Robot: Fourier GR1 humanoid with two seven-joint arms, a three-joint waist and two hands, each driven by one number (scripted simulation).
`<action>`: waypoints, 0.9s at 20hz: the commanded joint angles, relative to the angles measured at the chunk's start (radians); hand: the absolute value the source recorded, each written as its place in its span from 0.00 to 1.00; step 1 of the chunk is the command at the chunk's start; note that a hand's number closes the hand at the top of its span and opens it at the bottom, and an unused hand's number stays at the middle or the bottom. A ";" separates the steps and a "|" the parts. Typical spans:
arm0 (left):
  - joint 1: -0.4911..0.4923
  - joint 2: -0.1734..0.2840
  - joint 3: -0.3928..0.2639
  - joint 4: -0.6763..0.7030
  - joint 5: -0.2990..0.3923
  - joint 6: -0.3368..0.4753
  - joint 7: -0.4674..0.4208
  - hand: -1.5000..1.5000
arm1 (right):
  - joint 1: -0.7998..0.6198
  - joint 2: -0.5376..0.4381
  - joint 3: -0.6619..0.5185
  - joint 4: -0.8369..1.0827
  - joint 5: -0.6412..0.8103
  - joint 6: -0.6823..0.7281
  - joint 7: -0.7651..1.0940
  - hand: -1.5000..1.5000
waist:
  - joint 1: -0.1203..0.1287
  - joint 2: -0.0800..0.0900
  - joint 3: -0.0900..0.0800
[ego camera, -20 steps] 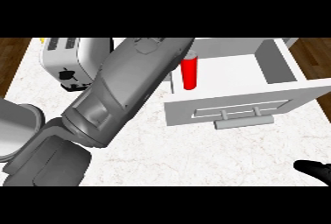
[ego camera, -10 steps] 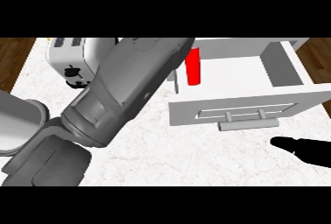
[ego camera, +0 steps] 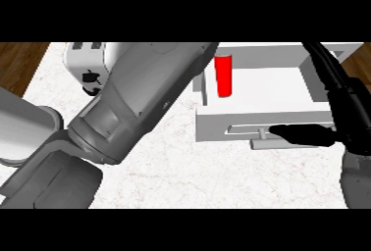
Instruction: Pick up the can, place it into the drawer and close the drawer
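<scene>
The right hand (ego camera: pixel 308 135) lay against the front panel of the drawer (ego camera: pixel 264 122), its black thumb stretched leftward across the handle (ego camera: pixel 275 142) and its long fingers (ego camera: pixel 330 68) running up along the drawer's right side toward the back. The fingers looked straight rather than curled — pressing on the drawer, not gripping anything. The left hand itself was not visible; only its big grey forearm (ego camera: pixel 138 108) showed, slanting from the lower left up toward the drawer's left wall, so nothing could be said of that hand's fingers.

Inside the drawer, the red can (ego camera: pixel 224 76) stood upright against the left inner wall, apart from either hand. Behind the forearm, a white toaster (ego camera: pixel 87 63) sat on the marble counter (ego camera: pixel 217 176).

By this showing the can was already placed — picking and dropping in appeared finished. The drawer was still pulled well out, so what remained was pushing it closed, and the right hand seemed positioned for exactly that.
</scene>
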 commanded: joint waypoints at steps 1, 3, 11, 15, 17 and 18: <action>-0.007 0.000 0.001 0.006 -0.006 -0.019 -0.011 0.00 | -0.046 0.012 0.073 0.188 0.134 -0.069 -0.080 0.00 | 0.018 0.000 0.000; -0.016 0.002 0.003 0.011 -0.017 -0.030 0.011 0.00 | -0.066 0.048 0.112 0.282 0.217 -0.133 -0.079 0.00 | 0.039 -0.004 0.000; 0.023 0.039 0.031 -0.009 -0.029 -0.045 0.006 0.00 | -0.238 0.081 0.087 0.660 0.322 -0.290 -0.191 0.00 | 0.050 -0.006 0.000; 0.035 0.061 0.024 -0.032 -0.051 -0.042 0.035 0.00 | -0.321 0.133 0.059 0.838 0.361 -0.409 -0.209 0.00 | 0.056 -0.009 0.000; 0.104 0.109 0.026 -0.081 -0.047 -0.086 0.043 0.00 | -0.366 0.085 0.015 0.894 0.347 -0.413 -0.245 0.00 | 0.072 -0.017 -0.001; 0.052 0.120 0.023 -0.087 -0.051 -0.079 0.087 0.00 | -0.332 0.134 0.043 0.950 0.411 -0.506 -0.220 0.00 | 0.073 -0.016 -0.001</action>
